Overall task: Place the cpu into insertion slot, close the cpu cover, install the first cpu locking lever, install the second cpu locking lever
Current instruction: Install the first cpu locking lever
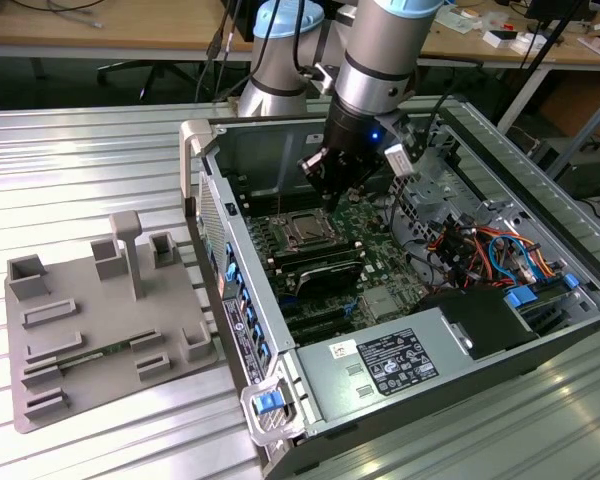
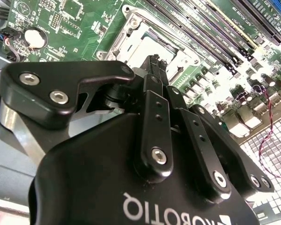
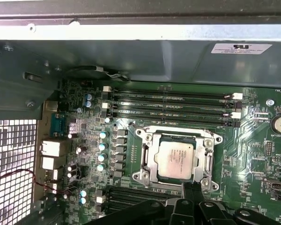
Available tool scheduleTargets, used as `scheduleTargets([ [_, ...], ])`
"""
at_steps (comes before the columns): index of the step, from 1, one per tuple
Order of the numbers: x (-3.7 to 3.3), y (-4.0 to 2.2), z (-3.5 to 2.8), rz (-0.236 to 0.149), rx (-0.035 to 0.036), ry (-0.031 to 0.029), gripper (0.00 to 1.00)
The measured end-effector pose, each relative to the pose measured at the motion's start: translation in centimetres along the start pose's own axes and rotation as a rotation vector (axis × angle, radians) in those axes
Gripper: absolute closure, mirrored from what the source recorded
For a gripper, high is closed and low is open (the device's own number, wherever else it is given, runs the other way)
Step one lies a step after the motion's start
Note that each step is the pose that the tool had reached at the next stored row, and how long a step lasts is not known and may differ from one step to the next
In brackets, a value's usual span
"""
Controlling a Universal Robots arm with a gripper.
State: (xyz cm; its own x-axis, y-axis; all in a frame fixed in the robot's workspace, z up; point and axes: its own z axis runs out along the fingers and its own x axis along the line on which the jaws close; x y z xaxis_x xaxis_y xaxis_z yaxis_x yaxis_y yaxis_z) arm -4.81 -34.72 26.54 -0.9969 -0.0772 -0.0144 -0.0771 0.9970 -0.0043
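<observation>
The black two-finger gripper (image 1: 330,198) looks pinched shut on nothing. At its seven o'clock in the exterior view, the small square silver-topped cpu (image 1: 302,232) lies flat in the dark, silver-rimmed insertion slot (image 3: 177,138), framed by the thin silver metal cpu cover (image 3: 151,164). Light, stiff and probably fragile, the chip is best gripped by opposite edges.

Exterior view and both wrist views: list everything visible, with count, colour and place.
table: one, silver slats, under everything.
computer case: one, grey, open, on the table.
fixture tray: one, grey, exterior view's left of case.
motherboard: one, green, inside case.
cpu cover: one, silver, flat on motherboard.
cpu: one, silver-grey, in the cover's window.
memory slots: about eight, black, on both sides of cover.
power supply: one, grey, inside case.
cables: several, orange and blue, exterior view's right.
arm: one, silver-grey, above case.
gripper: one, black, fingers shut, at cover's edge.
</observation>
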Motion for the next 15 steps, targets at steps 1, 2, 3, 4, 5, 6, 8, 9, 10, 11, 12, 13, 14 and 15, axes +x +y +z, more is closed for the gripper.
scheduleTargets([
  [1, 0.00, 0.00, -0.09, 0.000, 0.0000, 0.0000, 0.89],
  [2, 0.00, 0.00, -0.24, 0.000, 0.0000, 0.0000, 0.89],
  [3, -0.01, 0.00, -0.36, 0.000, 0.0000, 0.0000, 0.89],
  [4, -0.01, 0.00, -0.49, 0.000, 0.0000, 0.0000, 0.89],
  [5, -0.01, 0.00, -0.56, 0.000, 0.0001, 0.0000, 0.89],
  [6, -0.01, 0.00, -0.61, 0.000, 0.0000, 0.0000, 0.89],
  [8, -0.01, 0.00, -0.77, 0.000, 0.0000, 0.0000, 0.89],
  [9, -0.01, 0.00, -0.88, 0.000, -0.0001, 0.0000, 0.89],
  [10, -0.01, 0.00, -0.95, 0.000, -0.0001, 0.0000, 0.89],
  [11, -0.01, 0.00, -1.04, 0.000, -0.0001, 0.0000, 0.89],
  [12, -0.01, 0.00, -1.07, 0.000, -0.0002, 0.0000, 0.89],
  [13, -0.02, 0.00, -1.07, 0.000, -0.0005, -0.0002, 0.89],
  [14, -0.02, 0.00, -1.08, 0.000, -0.0004, -0.0001, 0.89],
  [15, -0.01, 0.00, -1.09, 0.000, -0.0002, 0.0000, 0.89],
])
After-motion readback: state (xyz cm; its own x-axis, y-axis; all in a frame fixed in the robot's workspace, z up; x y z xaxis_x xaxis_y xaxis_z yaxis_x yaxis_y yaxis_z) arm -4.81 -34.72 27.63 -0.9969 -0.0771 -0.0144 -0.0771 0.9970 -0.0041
